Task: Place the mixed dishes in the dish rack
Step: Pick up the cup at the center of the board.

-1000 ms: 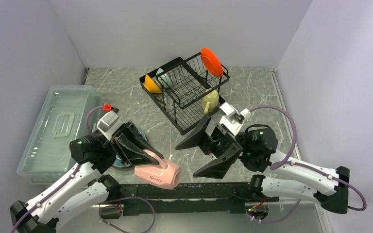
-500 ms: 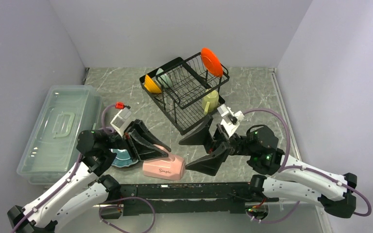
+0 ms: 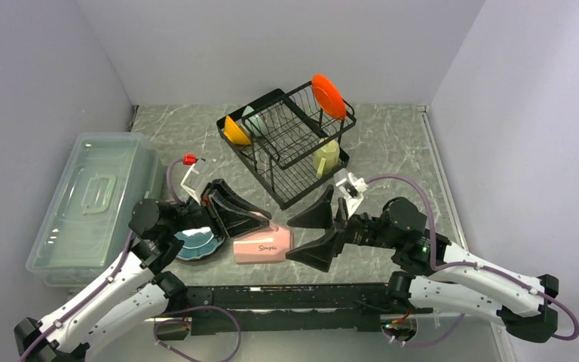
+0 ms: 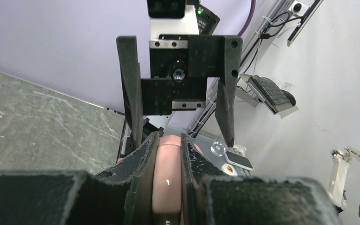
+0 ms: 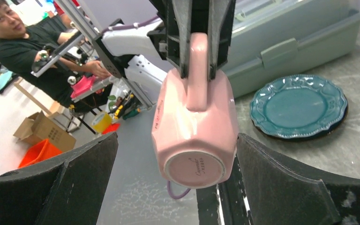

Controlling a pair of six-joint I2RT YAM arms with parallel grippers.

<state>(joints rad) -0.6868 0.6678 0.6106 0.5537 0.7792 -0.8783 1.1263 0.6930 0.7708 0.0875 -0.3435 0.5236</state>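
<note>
One pink mug [image 3: 262, 246] at lower centre: my left tool [image 3: 261, 225] pinches its handle; my right tool [image 3: 290, 240] is spread wide, fingers [image 5: 75, 187] flanking the mug's base.

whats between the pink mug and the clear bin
A teal plate lies flat between the pink mug and the clear bin, clearest in the right wrist view.

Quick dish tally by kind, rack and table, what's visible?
Plates: 2 (small orange-red plate, teal scalloped plate)
Bowls: 2 (orange-yellow bowl, pale green bowl)
Mugs: 2 (pale yellow mug, pink faceted mug)
Total: 6
</note>
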